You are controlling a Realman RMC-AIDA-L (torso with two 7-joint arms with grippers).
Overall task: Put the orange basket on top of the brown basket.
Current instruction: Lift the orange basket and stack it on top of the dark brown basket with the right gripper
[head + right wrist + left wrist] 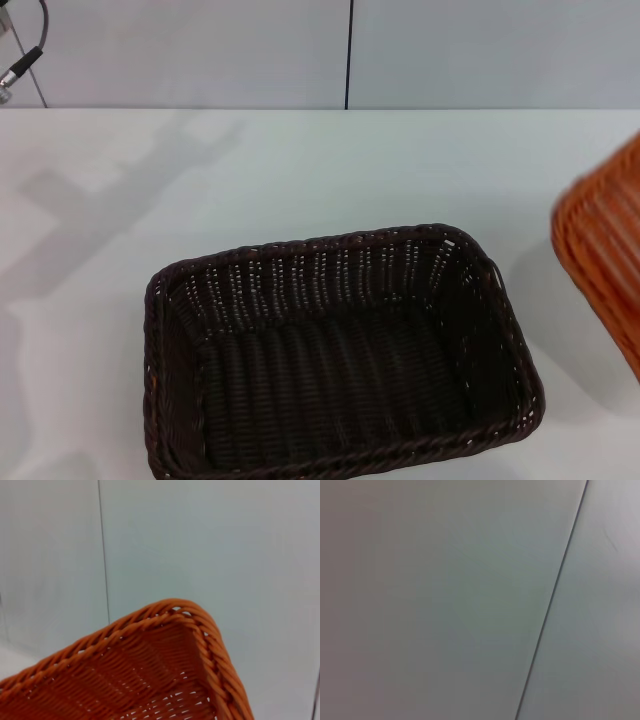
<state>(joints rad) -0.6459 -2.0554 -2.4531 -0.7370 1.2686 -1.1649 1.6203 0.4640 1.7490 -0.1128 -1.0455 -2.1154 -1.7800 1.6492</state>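
The brown basket (330,243) stands upright on the white table (300,165), in the near middle of the head view, with nothing inside it. The orange basket (605,250) shows only partly at the right edge of the head view, to the right of the brown basket, tilted and apparently lifted, with a shadow on the table beneath it. The right wrist view shows one corner of its braided rim and its inside (150,675) close up against the wall. Neither gripper shows in any view. The left wrist view shows only a plain wall panel (445,600).
A grey panelled wall (200,50) with a dark vertical seam runs behind the table. A cable with a plug (25,62) hangs at the far left corner. Bare table surface lies behind and left of the brown basket.
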